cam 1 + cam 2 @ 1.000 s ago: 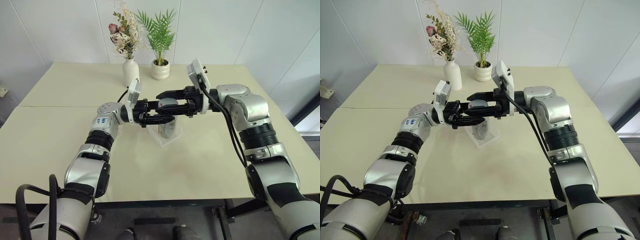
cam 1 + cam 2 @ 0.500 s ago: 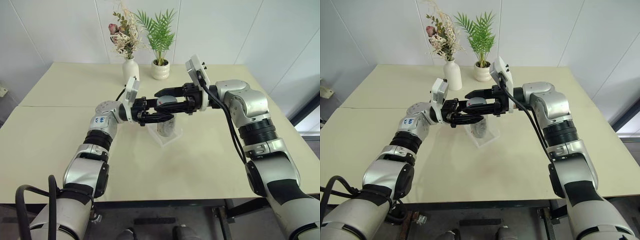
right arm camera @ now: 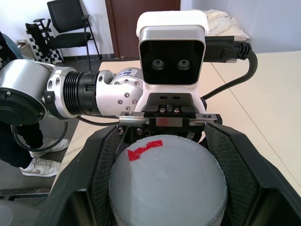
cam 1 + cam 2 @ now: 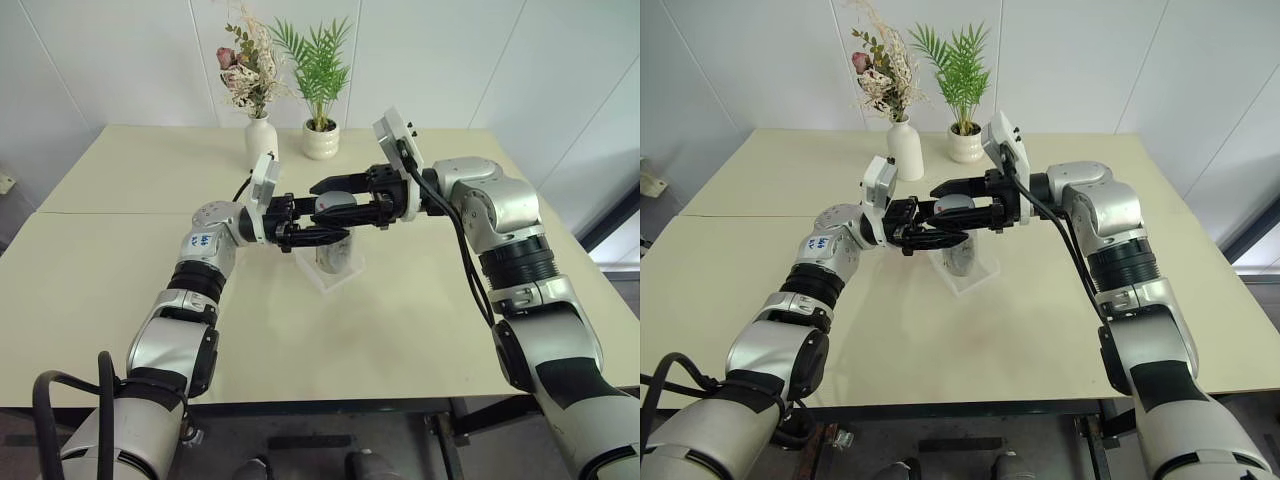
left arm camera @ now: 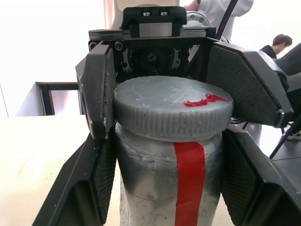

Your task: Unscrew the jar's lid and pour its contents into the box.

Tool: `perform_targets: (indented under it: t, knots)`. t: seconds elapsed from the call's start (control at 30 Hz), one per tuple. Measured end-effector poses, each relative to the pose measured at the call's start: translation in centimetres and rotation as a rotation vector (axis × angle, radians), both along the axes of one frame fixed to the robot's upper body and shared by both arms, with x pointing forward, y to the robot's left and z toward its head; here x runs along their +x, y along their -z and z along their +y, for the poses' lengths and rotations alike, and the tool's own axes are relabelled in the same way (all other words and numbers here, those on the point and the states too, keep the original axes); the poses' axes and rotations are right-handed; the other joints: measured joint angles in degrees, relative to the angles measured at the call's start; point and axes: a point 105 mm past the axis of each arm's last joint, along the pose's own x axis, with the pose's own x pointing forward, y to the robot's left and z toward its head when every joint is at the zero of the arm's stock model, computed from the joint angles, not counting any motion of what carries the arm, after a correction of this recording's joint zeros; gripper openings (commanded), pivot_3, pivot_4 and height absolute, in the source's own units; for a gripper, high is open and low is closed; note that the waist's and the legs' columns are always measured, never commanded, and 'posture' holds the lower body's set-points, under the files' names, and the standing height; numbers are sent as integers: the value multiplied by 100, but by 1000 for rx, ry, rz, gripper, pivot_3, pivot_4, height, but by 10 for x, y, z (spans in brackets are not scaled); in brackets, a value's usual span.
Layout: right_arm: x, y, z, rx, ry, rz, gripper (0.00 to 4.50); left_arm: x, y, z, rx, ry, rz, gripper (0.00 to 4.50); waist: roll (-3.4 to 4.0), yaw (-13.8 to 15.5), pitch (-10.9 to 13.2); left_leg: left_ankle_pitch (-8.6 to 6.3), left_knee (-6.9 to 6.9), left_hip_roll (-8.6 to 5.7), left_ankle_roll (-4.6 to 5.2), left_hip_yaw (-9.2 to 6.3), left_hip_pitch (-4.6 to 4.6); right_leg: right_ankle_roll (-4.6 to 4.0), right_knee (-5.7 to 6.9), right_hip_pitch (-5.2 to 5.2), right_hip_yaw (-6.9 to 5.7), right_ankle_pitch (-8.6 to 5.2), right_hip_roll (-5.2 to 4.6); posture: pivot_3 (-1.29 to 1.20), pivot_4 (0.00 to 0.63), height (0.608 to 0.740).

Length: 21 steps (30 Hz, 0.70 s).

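White walls back my cream table [image 4: 120, 300]; a vase [image 4: 261, 141] and plant pot [image 4: 321, 139] stand near its far edge. Mid-table, above the box [image 4: 330, 272], my left gripper [image 5: 164, 165] pinches the jar [image 5: 174, 188] by its body. My right gripper [image 3: 167, 188] is clamped on the lid [image 5: 171, 106]. Judgement: the jar is light and rigid with smooth, slip-prone walls; the lid's ribbed rim is the better hold. Contents not discernible.
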Motion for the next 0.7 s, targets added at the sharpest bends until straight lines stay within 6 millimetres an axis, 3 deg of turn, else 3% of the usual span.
perform_targets:
  t: [0.4,0.47,0.57,0.7]
  knots:
    - [1,-4,0,-11,-30,1,2585,-1,1,1,-4,3,-4,2611,2,-4,1,0,0,0,0,0,0,0,1,0,0,0,0,0,150,740]
    - [10,-32,-21,46,78,-81,2584,-5,24,-3,77,17,26,2611,38,28,21,0,1,-7,0,2,0,0,-1,1,2,0,-8,0,150,740]
    - [2,-80,-41,128,132,-235,2584,-6,63,4,127,0,149,2611,37,28,28,-2,-1,-1,-3,0,-1,-1,-7,0,-1,-1,-3,0,150,740]
    - [4,-76,-37,136,124,-227,2584,-6,57,0,134,13,128,2611,37,-31,28,-2,3,-1,-4,1,1,-1,2,0,1,-1,-2,0,150,740]
